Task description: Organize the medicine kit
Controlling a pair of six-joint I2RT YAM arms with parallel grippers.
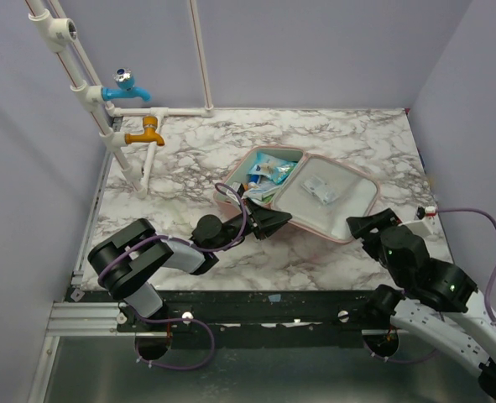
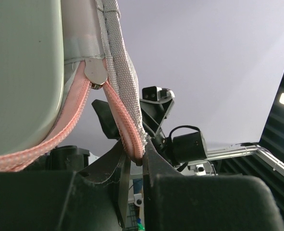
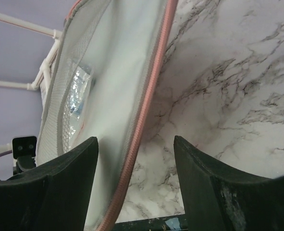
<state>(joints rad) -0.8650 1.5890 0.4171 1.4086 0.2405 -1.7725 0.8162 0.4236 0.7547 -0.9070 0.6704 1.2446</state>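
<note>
While a blue tap [image 1: 126,88] and an orange tap [image 1: 147,132] stand back-left, the medicine kit [image 1: 348,206] lies open mid surface [image 1: 197,151] — pink rim, pale lining. Left pincer [image 2: 138,162] pinches its near rim; right pincer [image 3: 134,163] spread beside it.

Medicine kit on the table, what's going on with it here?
The medicine kit lies open on the marble table, packets in both halves. The left gripper is shut on its near zipper edge. The right gripper is open at the other half's rim, holding nothing.
</note>
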